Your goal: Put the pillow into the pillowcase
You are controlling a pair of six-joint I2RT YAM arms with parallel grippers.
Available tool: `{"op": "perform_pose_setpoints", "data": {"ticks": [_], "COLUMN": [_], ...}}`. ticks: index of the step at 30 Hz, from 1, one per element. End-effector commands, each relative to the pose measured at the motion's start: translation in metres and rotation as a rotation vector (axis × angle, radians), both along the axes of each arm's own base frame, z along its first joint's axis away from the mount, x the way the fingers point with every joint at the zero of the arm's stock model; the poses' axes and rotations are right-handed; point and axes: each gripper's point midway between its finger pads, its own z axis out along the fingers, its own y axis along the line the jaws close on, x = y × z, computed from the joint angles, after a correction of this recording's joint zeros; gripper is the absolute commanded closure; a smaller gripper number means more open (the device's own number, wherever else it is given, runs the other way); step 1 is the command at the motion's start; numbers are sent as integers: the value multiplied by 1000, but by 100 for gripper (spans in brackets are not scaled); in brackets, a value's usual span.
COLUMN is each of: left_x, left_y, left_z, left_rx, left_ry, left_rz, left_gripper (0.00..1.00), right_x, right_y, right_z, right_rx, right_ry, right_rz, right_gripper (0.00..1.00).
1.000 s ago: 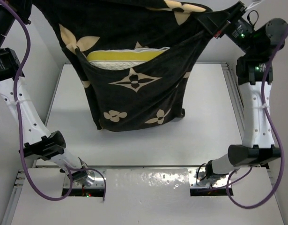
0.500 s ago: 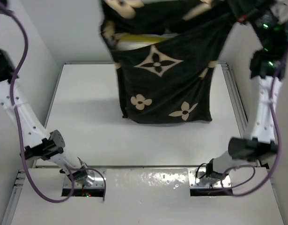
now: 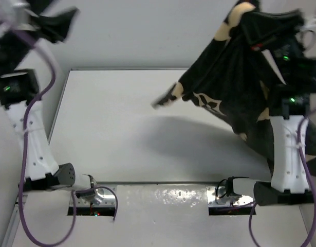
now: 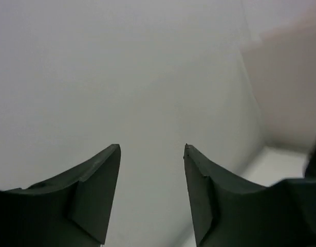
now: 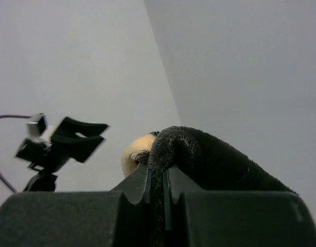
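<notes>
Left claw (image 4: 151, 149): released. In the left wrist view both fingers (image 4: 96, 190) stand apart with nothing between them, and only the pale wall (image 4: 147, 67) shows in the gap. In the top external view this claw (image 3: 65, 23) is raised high at the upper left, off the left edge of the table (image 3: 116, 134), well apart from the fabric and blurred.

Right claw (image 5: 156, 172): clenched on the pillowcase (image 5: 199, 159). In the right wrist view a fold of black velvety fabric is pinched between the two closed fingers and bulges up over them, with a tan printed patch (image 5: 134, 152) just to the left of the fold. The left claw shows small and blurred in the background of that view.

Pillowcase (image 3: 229, 98): suspended from the right claw (image 3: 253, 28) at the upper right of the top external view. It hangs as a bunched black mass with tan motifs over the right half of the table and drapes behind the white right arm (image 3: 286, 149). One corner (image 3: 165, 98) extends leftward toward the table's middle and is blurred. A shadow (image 3: 199, 144) lies on the table beneath the fabric.

Pillow: not visible in any view; whether it is inside the bunched pillowcase cannot be told
</notes>
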Motion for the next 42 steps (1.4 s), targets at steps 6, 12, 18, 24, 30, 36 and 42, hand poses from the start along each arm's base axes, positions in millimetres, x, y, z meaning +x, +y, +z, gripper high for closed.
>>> {"op": "perform_pose_setpoints", "data": {"ticks": [6,12,18,24,30,36,42], "left_x": [41,-35,25,27,2,0,16], "left_y": [-136,-206,-190,-221,-258,-267,-292], "left_z": [-317,-424,-444,-432,-425,-427,-440], "left_rx": [624,880,707,514,451,378,299], "left_ry": [550,717,782,800,830,908,973], "left_rz": [-446,-645,-339,-401,-542,-523,-492], "left_gripper": [19,0,0,0,0,0,0], "right_x": [31,45,37,32,30,25,18], "right_y": [29,40,40,36,30,26,23], "right_z": [-20,-29,-25,-20,-18,-20,-19], "right_rx": [-23,-50,-55,-46,-56,-52,-47], "right_ry": [81,118,111,101,103,102,100], "right_rz": [-25,-50,-59,-86,-120,-136,-144], "right_gripper": [100,100,100,100,100,100,100]}}
